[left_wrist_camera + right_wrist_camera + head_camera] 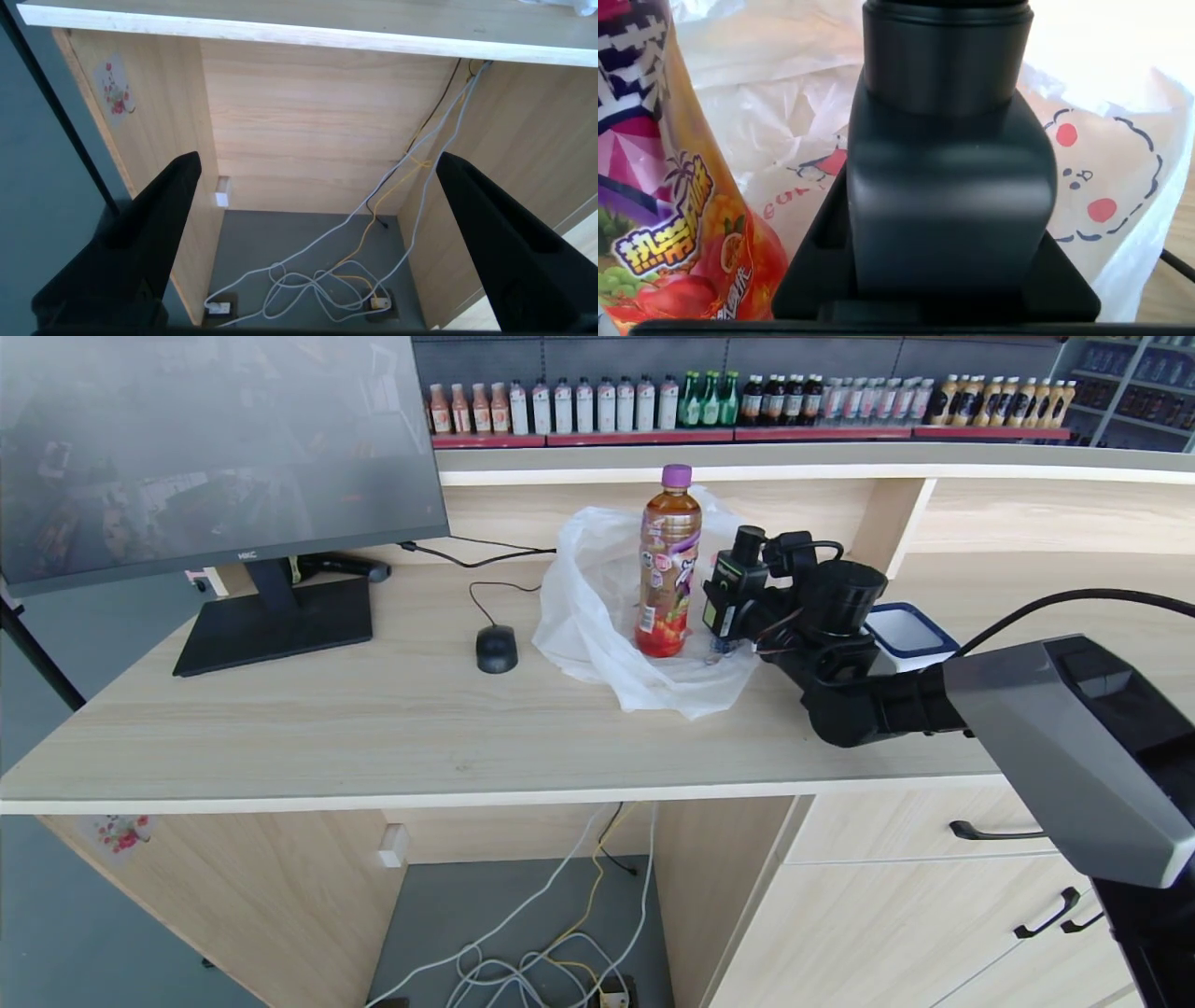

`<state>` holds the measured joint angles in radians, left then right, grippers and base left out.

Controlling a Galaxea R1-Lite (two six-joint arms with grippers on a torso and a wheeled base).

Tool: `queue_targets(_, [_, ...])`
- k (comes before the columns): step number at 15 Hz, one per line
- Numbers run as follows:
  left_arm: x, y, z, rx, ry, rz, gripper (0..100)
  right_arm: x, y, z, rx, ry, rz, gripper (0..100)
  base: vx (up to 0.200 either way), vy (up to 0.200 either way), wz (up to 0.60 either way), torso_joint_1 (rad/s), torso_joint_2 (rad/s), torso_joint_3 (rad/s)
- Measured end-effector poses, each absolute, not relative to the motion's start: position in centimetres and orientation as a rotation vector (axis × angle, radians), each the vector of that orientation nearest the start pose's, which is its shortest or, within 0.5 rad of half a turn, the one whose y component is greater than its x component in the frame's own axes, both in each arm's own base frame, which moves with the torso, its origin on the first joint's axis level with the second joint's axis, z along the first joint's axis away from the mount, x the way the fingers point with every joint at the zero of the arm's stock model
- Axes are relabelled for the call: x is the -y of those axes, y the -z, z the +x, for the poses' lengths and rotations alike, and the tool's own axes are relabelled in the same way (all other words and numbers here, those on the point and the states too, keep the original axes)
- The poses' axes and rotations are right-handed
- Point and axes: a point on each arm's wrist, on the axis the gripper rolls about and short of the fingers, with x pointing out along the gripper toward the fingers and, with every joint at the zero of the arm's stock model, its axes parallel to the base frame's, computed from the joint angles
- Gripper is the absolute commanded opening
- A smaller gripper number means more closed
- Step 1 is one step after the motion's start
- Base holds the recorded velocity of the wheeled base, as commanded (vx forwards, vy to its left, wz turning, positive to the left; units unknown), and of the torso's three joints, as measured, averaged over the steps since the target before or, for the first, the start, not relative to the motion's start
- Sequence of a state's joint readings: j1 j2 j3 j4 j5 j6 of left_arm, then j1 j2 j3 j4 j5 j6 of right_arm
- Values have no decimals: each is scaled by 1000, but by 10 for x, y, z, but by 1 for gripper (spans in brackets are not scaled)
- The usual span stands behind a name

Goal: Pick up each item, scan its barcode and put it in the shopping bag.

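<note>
1. Nearest, below the front edge of the surface [373, 728], the left pincer [318, 168] hangs with its two dark fingers [159, 243] spread wide and nothing between them. Beyond it, loose cables [318, 280] lie on the floor of the knee space.
2. At 4 o'clock under the surface sit drawers [896, 915] with black handles.
3. The right arm [878, 705] comes in over the surface from 4 o'clock. Its right pincer [731, 597] sits just beside the bottle [667, 569], at the bottle's 3 o'clock, level with the lower half of the label. This pincer is partly open; I cannot tell whether it touches the bottle.
4. The bottle holds an orange drink and has a purple cap. It stands upright near the middle of the surface, with the folds of the white bag [588, 607] ringing its base and rising behind it.
5. A black mouse [497, 648] lies at the bag's 9 o'clock, a little apart from it.
6. A blue-rimmed box [910, 627] sits at the right pincer's 3 o'clock, partly behind the arm.
7. A monitor [215, 439] stands on a black foot at 10 o'clock.
8. Farthest, at 12 o'clock, a shelf [747, 434] carries a long row of drinks.
</note>
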<state>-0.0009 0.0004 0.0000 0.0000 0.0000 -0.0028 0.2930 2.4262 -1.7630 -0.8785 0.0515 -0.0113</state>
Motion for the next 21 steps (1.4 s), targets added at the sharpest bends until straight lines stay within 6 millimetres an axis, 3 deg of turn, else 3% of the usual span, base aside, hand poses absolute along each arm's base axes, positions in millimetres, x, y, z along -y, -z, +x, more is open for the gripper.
queue_targets(8, [0, -75, -23, 0, 2, -3, 100, -153, -152, 495, 186, -346, 12, 0, 0, 0, 0, 0, 0, 0])
queue_targets(17, [0, -75, -23, 0, 1, -3, 100, -158, -150, 495, 185, -356, 18, 0, 0, 0, 0, 0, 0, 0])
queue_targets(18, [0, -75, -23, 0, 1, -3, 100, -158, -150, 495, 185, -356, 18, 100, 0, 0, 0, 0, 0, 0])
queue_targets(21, [0, -75, -23, 0, 1, -2, 100, -157, -151, 495, 201, -356, 22, 100, 0, 0, 0, 0, 0, 0])
